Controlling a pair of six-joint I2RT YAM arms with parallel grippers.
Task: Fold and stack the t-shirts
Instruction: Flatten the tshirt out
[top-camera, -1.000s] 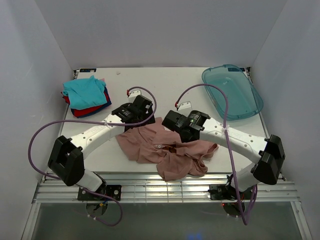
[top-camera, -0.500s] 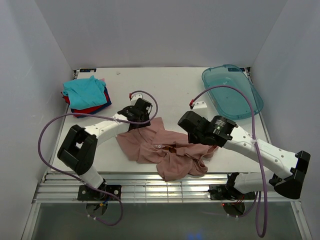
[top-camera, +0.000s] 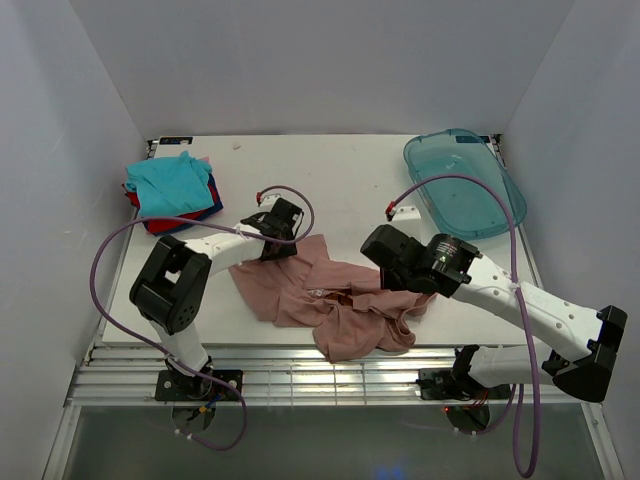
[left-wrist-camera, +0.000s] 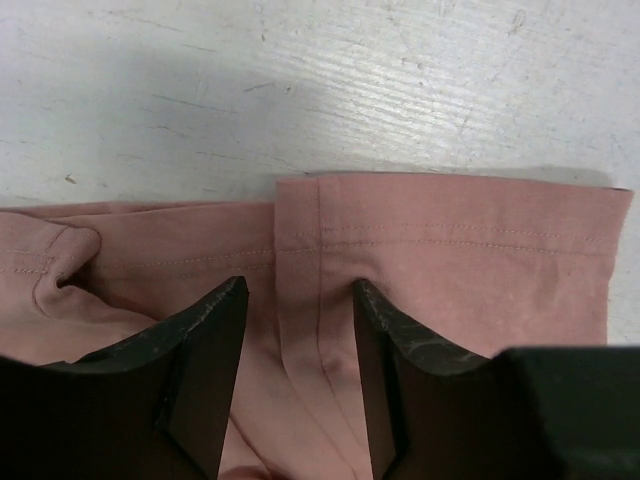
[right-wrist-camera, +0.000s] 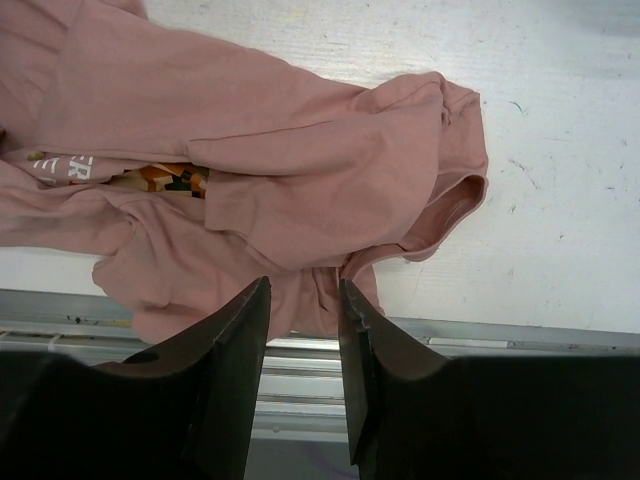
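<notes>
Near edge: metal rails (top-camera: 300, 372) run along the front of the table (top-camera: 340, 180).
Pink t-shirt: the pink t-shirt (top-camera: 335, 300) lies crumpled and unfolded at the near middle of the table, and its near folds reach over the rails.
Print: an orange-brown print (right-wrist-camera: 165, 180) with some white lettering beside it peeks out between folds.
Right gripper: the right gripper (right-wrist-camera: 303, 285) is held above the right part of the pink t-shirt. Its jaws are a narrow gap apart, and cloth and rail show through the gap with nothing seen pinched.
Left gripper: the left gripper (left-wrist-camera: 300, 290) is down on the shirt's far left edge. Its jaws are part-way apart astride a folded strip of hem (left-wrist-camera: 450, 235). They do not pinch the cloth yet.
Stack: at the far left, well apart from the pink shirt, a teal t-shirt (top-camera: 170, 180) lies on top, with a red t-shirt (top-camera: 175, 218) and a dark-blue t-shirt (top-camera: 211, 196) under it.
Tray: a translucent blue-green tray (top-camera: 465, 185) sits at the far right corner.
</notes>
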